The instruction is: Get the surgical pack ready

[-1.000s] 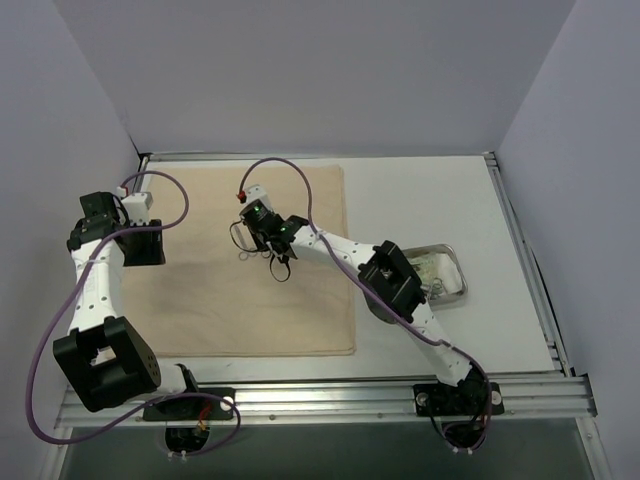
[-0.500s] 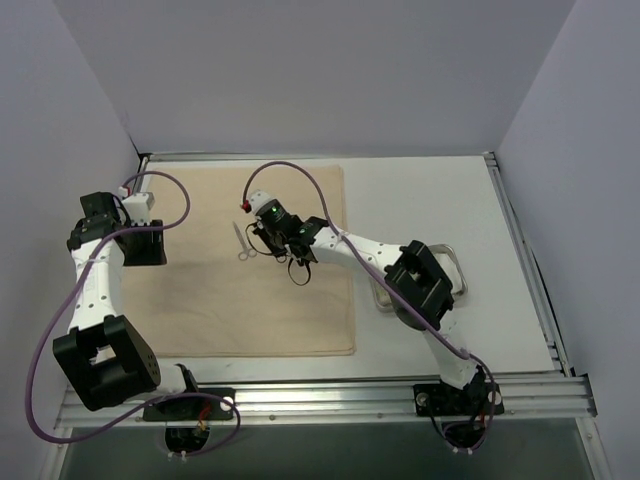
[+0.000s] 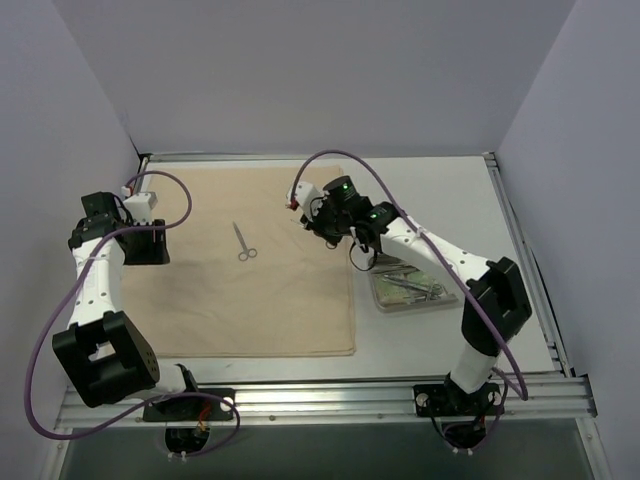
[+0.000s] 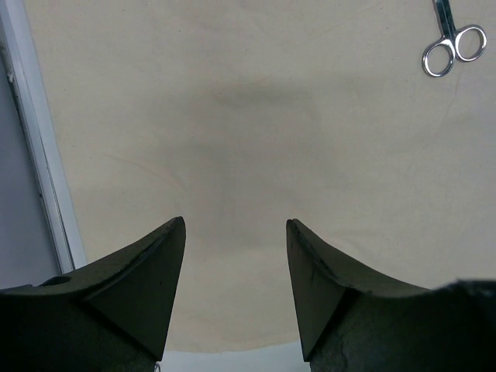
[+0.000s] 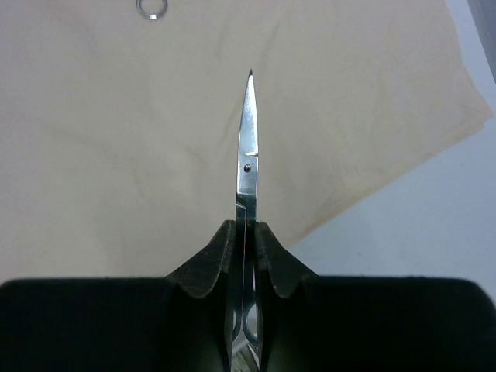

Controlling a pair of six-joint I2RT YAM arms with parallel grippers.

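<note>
Lying flat on matte beige cloth, toward 12 o'clock: ring-handled steel scissors. Shiny rectangular tray at cloth's 3 o'clock. Right gripper clamped on pointed steel scissors. Left gripper jaws apart, empty.

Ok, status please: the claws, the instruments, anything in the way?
Left claw open, over beige cloth. Right claw shut on pointed scissor-type tool, over cloth. Ring-handled scissors lying flat on cloth, apart from both claws. Nothing blocking seen.
</note>
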